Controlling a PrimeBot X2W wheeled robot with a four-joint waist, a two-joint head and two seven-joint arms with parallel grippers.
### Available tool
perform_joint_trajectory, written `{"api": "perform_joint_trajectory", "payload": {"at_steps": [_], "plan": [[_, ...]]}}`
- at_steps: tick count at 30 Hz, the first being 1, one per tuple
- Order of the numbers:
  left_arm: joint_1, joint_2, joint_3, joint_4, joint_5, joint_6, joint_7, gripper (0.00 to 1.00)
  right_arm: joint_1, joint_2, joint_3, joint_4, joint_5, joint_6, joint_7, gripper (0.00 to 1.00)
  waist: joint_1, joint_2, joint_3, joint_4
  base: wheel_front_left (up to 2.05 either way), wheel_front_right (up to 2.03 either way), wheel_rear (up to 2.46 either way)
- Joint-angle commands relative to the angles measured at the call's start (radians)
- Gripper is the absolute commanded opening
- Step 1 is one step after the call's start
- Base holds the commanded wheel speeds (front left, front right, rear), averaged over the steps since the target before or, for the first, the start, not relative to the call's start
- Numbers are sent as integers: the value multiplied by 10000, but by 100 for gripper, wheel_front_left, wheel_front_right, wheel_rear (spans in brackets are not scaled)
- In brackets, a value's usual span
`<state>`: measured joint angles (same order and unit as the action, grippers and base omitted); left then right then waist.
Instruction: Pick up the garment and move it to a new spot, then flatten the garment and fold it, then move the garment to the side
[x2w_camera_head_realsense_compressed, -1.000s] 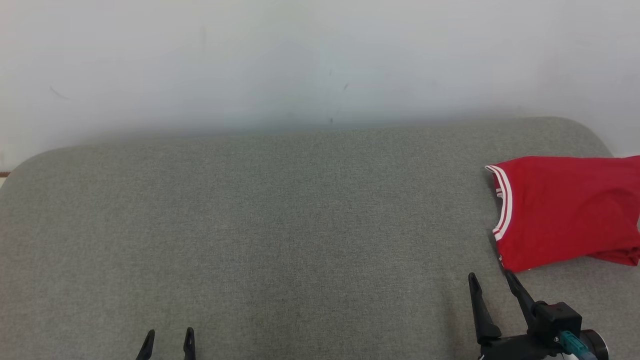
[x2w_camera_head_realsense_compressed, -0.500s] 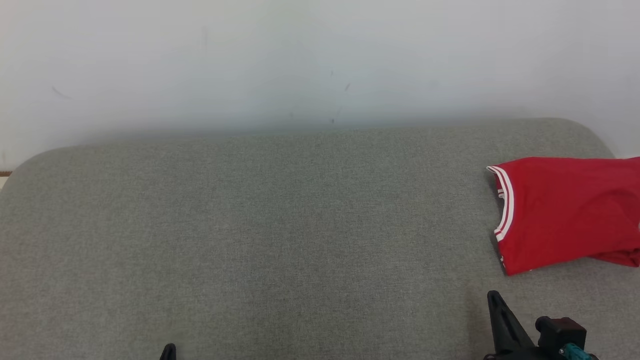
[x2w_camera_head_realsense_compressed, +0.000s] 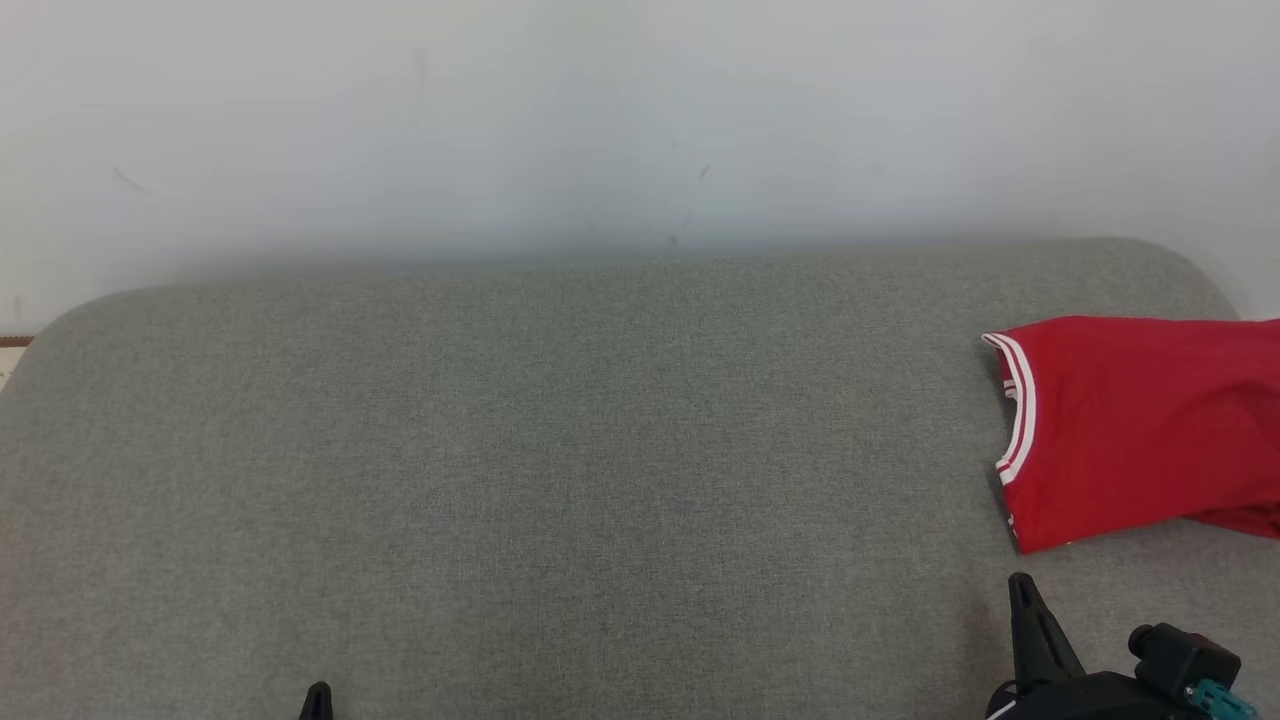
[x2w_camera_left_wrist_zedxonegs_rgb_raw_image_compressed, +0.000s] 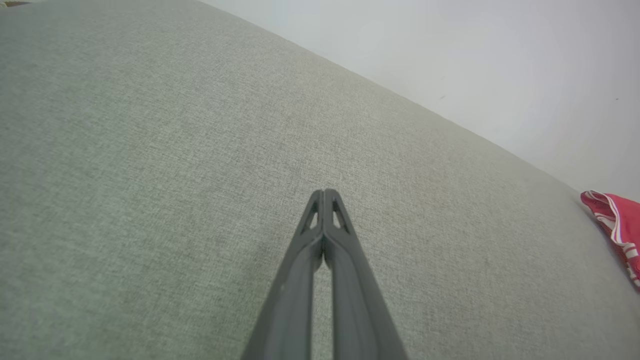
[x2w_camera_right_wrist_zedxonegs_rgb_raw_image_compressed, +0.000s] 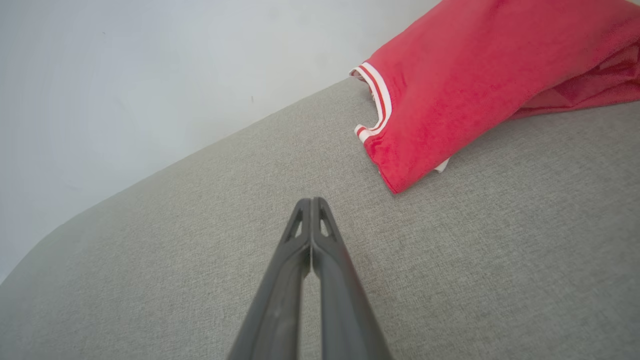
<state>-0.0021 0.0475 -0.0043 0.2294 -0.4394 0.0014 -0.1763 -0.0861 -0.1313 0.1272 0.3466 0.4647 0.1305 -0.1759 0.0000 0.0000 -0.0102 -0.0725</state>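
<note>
Garment (x2w_camera_right_wrist_zedxonegs_rgb_raw_image_compressed: 450, 85) just beyond R pincer (x2w_camera_right_wrist_zedxonegs_rgb_raw_image_compressed: 311, 201), no contact; L pincer (x2w_camera_left_wrist_zedxonegs_rgb_raw_image_compressed: 324, 192) far; both tips together.

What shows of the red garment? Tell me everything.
The red garment is soft cloth, folded into a flat bundle, with a looser layer poking out at its near right. A white-striped trim curves along its left edge. It lies on the grey upholstered surface at the right, cut off by the head view's edge. The shut right pincer sits near its corner, not touching.

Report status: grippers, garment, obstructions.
Left gripper shut, empty. Right gripper shut, empty, short of red garment. Garment lies folded on grey cushion, far right. No obstruction seen.
</note>
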Motion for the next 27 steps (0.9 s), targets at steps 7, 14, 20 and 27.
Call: {"api": "perform_joint_trajectory", "payload": {"at_steps": [7, 14, 20, 27], "plan": [[-339, 19, 181, -84, -1418, -169, 310, 0, -245, 64, -294, -228, 1407, 0, 315, 0, 0, 0, 10, 49, 0, 0, 0], [-416, 21, 284, -56, -2516, -289, 573, 0, -281, 131, -504, -295, 2488, 1, 589, 0, 0, 0, 19, 97, 0, 0, 0], [-503, 23, 373, -31, -3381, -389, 784, 0, -312, 186, -675, -347, 3351, 1, 809, 0, 0, 0, 27, 138, 0, 0, 0], [-565, 25, 471, -5, -4345, -502, 1009, 0, -347, 242, -868, -391, 4284, 1, 1058, 0, 0, 0, 37, 186, 0, 0, 0]]}}
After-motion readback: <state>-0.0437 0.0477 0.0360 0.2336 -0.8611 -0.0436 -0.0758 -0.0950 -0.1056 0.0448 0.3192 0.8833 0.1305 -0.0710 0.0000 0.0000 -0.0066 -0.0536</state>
